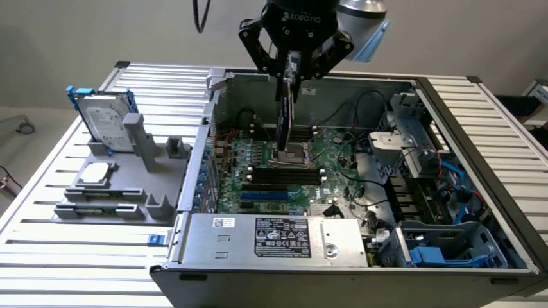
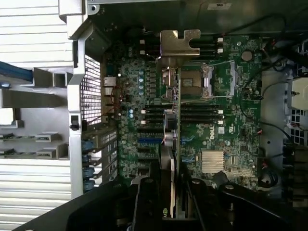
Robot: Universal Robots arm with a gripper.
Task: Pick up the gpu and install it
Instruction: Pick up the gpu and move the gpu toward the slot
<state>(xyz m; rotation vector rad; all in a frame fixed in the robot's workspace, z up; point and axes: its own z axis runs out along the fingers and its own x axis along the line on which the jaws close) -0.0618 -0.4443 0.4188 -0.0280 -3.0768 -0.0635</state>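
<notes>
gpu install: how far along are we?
Done: pickup. The gpu is clamped in the gripper.
In hand: the card hangs upright over the motherboard inside the open case, bracket at one end.
Left: seating. The card appears to be in no slot yet, and the blue slot looks unoccupied.

You have a black gripper [image 1: 289, 76] and a dark gpu [image 1: 283, 122] with a green board edge. The motherboard [image 1: 330, 154] is green with black and blue slots; the hard drive [image 1: 107, 122] is silver, blue-framed. The table [image 1: 68, 256] is ribbed silver.
</notes>
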